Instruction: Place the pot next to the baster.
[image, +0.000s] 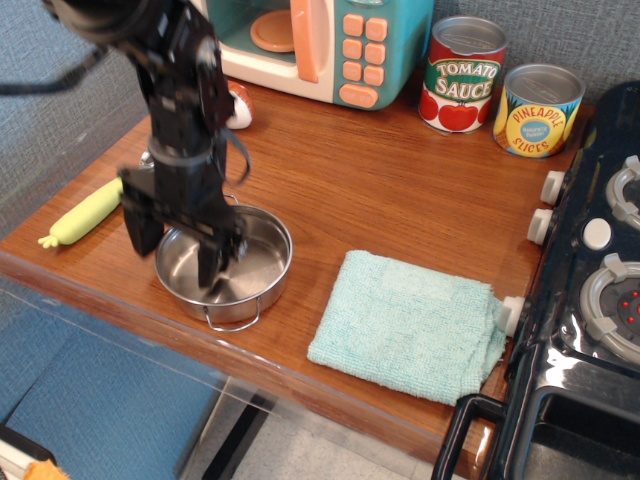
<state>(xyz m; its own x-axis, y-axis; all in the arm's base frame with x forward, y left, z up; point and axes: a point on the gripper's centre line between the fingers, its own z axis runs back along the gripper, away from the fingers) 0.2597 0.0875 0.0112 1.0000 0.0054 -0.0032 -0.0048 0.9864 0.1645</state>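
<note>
Toy kitchen: play microwave (320, 45); labelled cans (462, 75); black stove (590, 290)
</note>
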